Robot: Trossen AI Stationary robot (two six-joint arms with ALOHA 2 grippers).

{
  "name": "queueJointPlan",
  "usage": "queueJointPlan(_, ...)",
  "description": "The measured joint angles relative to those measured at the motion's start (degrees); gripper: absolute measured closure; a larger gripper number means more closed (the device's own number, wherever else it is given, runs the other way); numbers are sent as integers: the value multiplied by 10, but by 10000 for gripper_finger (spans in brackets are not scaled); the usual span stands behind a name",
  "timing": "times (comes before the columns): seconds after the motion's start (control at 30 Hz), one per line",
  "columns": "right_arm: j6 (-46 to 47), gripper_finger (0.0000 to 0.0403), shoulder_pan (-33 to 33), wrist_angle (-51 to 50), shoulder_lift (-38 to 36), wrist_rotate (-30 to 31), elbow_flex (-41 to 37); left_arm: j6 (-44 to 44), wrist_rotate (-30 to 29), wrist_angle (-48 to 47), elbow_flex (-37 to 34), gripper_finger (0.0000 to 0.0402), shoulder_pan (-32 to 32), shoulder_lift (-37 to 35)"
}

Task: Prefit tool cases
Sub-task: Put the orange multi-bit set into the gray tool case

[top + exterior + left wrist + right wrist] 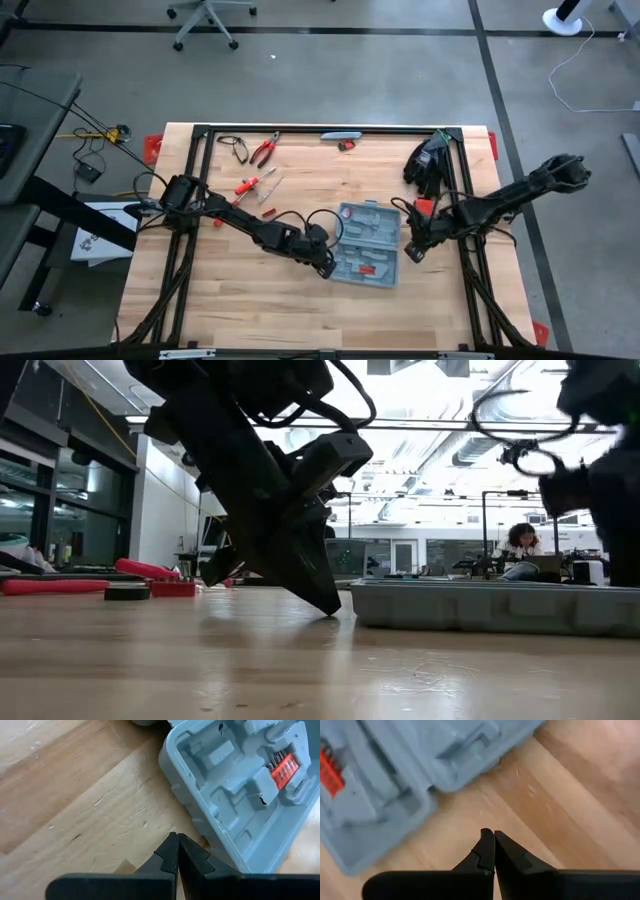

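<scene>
Grey concrete floor, office chair, bright ceiling lights.

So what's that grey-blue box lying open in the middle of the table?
It is a tool case of grey-blue plastic, a hinged clamshell lying open and flat on the wooden table, between the two arms. Its inside is moulded into tool-shaped slots, nearly all empty; one holds an orange-red strip of bits. A small handle tab juts from one edge. The left gripper and right gripper, both shut, sit beside it, neither holding it.

Two dark, jointed arms are seen, looped with black cables; tapered black fingers are fitted to each gripper
</scene>
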Motion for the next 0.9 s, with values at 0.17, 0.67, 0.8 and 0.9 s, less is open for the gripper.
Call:
queueJointPlan(0.17,20,403,-52,145,-1,-35,-68,1,0,0,0,401,3,0)
queueJointPlan(0.67,-93,403,-204,228,0,-86,-47,42,26,-12,0,401,58,-1)
queueJointPlan(0.8,-116,403,-226,226,0,-102,-46,44,54,-51,1,401,76,-8)
queueJointPlan(0.9,-110,403,-229,221,-5,-100,-46,41,45,-96,1,401,82,-26)
